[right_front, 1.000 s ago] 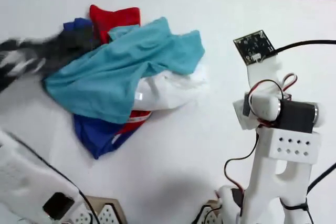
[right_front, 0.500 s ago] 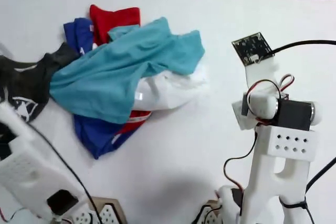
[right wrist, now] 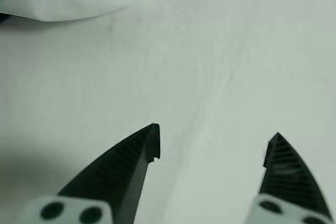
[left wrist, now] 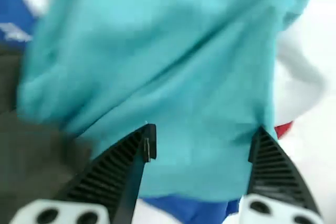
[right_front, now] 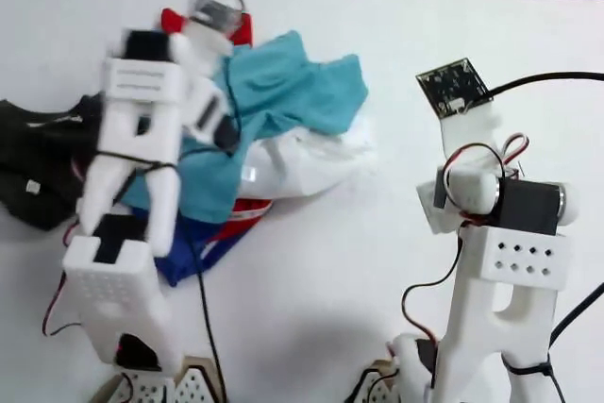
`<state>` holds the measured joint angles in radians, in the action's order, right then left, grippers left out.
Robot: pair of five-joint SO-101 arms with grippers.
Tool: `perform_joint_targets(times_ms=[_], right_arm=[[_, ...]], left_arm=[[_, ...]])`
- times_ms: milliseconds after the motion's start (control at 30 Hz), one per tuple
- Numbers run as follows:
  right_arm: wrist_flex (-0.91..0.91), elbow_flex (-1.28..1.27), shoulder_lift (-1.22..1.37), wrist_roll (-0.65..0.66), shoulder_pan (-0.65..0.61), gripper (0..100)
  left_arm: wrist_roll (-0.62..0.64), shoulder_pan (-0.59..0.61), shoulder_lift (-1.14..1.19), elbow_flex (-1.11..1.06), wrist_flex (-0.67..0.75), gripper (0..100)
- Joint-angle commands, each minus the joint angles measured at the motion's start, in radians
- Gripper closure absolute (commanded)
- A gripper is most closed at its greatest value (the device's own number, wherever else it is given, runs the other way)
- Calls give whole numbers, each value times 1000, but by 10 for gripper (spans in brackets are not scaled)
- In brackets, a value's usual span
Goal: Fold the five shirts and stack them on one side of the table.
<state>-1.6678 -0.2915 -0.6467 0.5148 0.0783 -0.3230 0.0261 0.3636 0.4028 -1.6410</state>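
Evidently the step is pulling shirts from the pile. The left gripper, spread and empty, hangs over the teal shirt topping it, toward the table's far left corner. The black shirt lies apart at the left edge. The right gripper, likewise spread, hovers over bare table. Next, probably: lower, pinch teal cloth, drag it clear.

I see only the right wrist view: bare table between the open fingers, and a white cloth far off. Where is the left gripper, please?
Observer: The left gripper is open just above the teal shirt.
Operator: Thank you. Is any shirt already folded?
Observer: No. The black shirt lies crumpled beside the teal one, and the red shirt, blue shirt and white shirt are bunched under it.
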Motion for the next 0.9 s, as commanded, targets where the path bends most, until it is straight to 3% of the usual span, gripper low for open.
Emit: perform_joint_targets(times_ms=[0,200,367,400,533,867], right_arm=[[13,6,-5,9,2,675],[13,6,-10,9,2,675],[13,6,-10,9,4,675],[13,6,-10,9,4,675],[13,6,-10,9,4,675],[19,5,-5,5,2,676]], left_arm=[[11,-52,-20,-117,114,699],[5,-38,118,-165,153,719],[11,49,141,-163,153,989],[11,78,138,-162,153,971],[26,252,104,-113,143,972],[72,841,-110,171,138,975]])
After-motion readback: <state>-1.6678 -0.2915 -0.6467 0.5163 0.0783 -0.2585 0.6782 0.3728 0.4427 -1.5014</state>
